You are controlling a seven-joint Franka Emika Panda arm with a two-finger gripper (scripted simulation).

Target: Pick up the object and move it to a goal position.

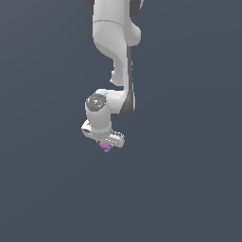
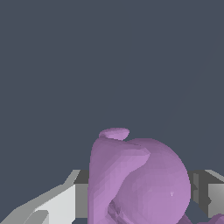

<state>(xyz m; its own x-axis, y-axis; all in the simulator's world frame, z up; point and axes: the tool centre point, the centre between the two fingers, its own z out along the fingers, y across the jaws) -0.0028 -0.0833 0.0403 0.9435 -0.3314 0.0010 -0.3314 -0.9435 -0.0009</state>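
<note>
In the exterior view the white arm (image 1: 113,56) reaches down over a plain dark grey ground, and its jaws (image 1: 105,144) sit closed on the small purple blob (image 1: 105,147), which pokes out just beneath them; the wrist view shows the blob (image 2: 138,181) lumpy, with a nub, between two grey fingers (image 2: 65,203)
</note>
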